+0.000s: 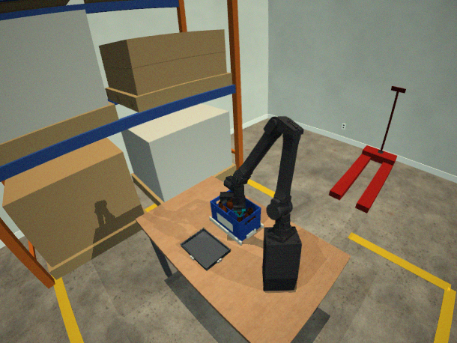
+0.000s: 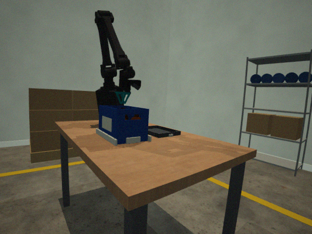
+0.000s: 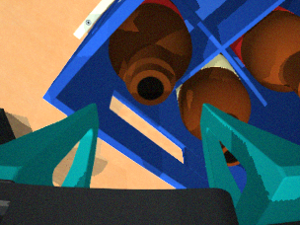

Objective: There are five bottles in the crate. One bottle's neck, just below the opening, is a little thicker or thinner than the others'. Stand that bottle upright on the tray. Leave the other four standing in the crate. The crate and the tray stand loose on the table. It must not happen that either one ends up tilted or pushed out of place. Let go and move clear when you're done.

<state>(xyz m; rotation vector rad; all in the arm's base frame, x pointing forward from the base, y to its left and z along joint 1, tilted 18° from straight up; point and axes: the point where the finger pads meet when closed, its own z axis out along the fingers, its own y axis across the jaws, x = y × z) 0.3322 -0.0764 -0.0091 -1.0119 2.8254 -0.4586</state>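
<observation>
Teal fingers parted over the blue crate (image 1: 245, 226) (image 2: 133, 125) (image 3: 143, 160)

Gripper (image 1: 239, 211) (image 2: 124, 102) (image 3: 150, 106) open around nothing; 3 brown bottles show ahead of its fingertips in the wrist view, the black tray (image 1: 205, 249) (image 2: 163, 131) off to one side

The crate (image 1: 234, 223) (image 2: 133, 130) (image 3: 148, 158) is blue with a pale panel, the tray (image 1: 205, 249) (image 2: 164, 131) black and dark grey, the claw's fingers (image 1: 240, 213) (image 2: 123, 97) teal, the bottles brown, the table (image 1: 225, 284) (image 2: 163, 163) (image 3: 30, 54) tan with faint wood grain, and the pallet truck (image 1: 379, 155) red.
</observation>
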